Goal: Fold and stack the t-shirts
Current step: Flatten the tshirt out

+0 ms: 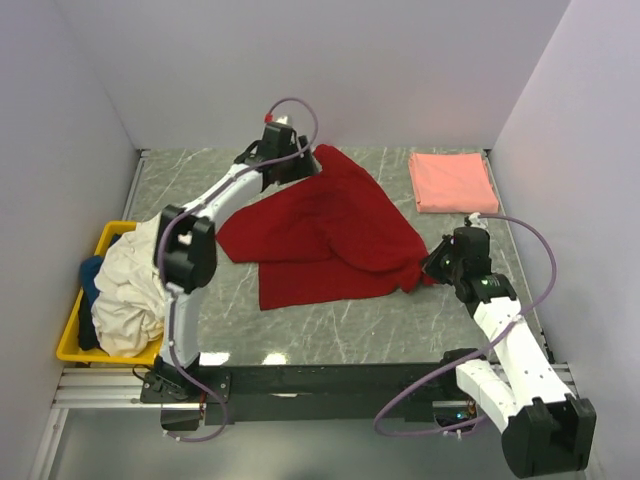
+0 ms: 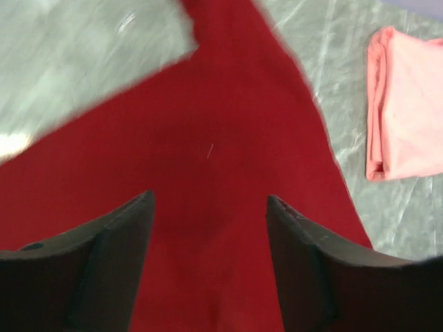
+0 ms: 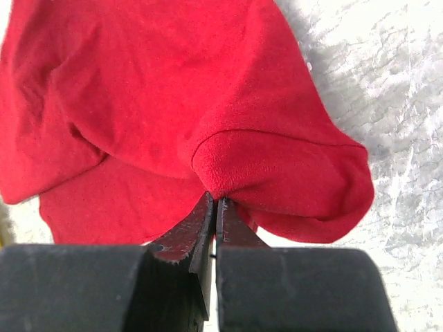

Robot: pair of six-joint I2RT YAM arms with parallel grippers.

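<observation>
The right end effector [image 3: 216, 202] is pinched tight on a doubled edge of the dark red t-shirt [image 1: 320, 235], at the shirt's near right corner. The left end effector [image 2: 208, 207] hangs over the shirt's far end with jaws wide apart, gripping nothing. The shirt lies rumpled mid-worktop [image 1: 350, 335], and the salmon-pink t-shirt [image 1: 452, 182] sits folded at the far right. To fold well, I judge the left should seize the far edge before either arm pulls. Both should then lift level and draw the cloth taut, so the crease lands straight.
</observation>
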